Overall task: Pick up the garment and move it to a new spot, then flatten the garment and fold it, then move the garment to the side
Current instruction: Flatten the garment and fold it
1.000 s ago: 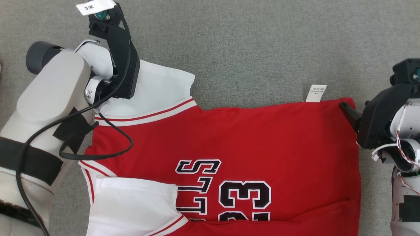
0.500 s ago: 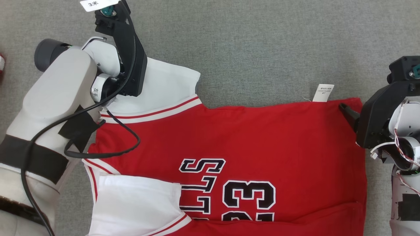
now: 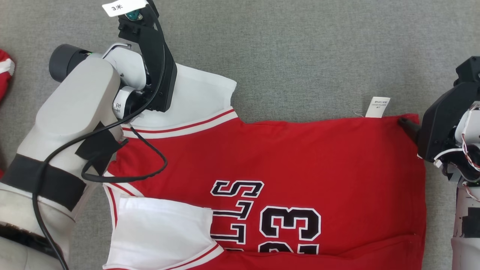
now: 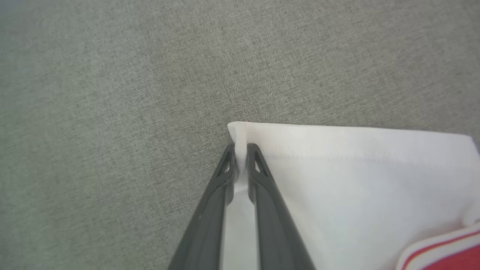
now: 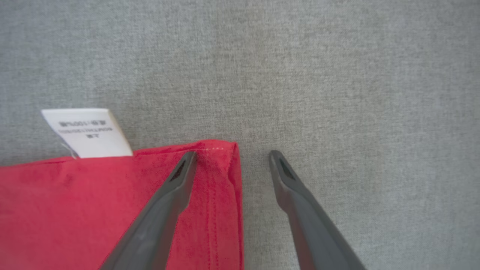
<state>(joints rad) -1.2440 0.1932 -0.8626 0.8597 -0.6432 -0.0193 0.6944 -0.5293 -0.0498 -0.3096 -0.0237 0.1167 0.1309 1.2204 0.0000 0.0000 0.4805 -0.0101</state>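
At the far left edge of the head view, a bit of red and white cloth [image 3: 4, 73] lies on the grey fabric surface [image 3: 300, 48]. Just right of it, the pale left forearm [image 3: 71, 112] rises from the lower left toward the upper left of the frame. A black cable [image 3: 144, 165] loops off it across the cloth, and a white paper tag [image 3: 122, 6] sits at the wrist's top.

The left hand [image 4: 240, 150] is closed. In the left wrist view, near the centre of the frame, its two dark fingers [image 4: 225, 168] pinch the corner of a white sleeve [image 3: 198, 97], with a strip of white cloth caught between them.

The sleeve belongs to the jersey [image 3: 300, 157], which lies spread flat on the grey surface and takes up the middle and lower part of the head view. It is red with white and red striped trim. Black letters and the number 23 disappear under a fold of red cloth. A second white sleeve [image 3: 161, 228] lies at the lower left.

A white care label [image 3: 378, 107] sticks out from the jersey's upper edge, near its upper right corner.

At the right edge, the right hand [image 5: 232, 155] is open. In the right wrist view, one finger sits over the red hem corner and the other over the bare grey surface beside it. I cannot tell whether either touches down.
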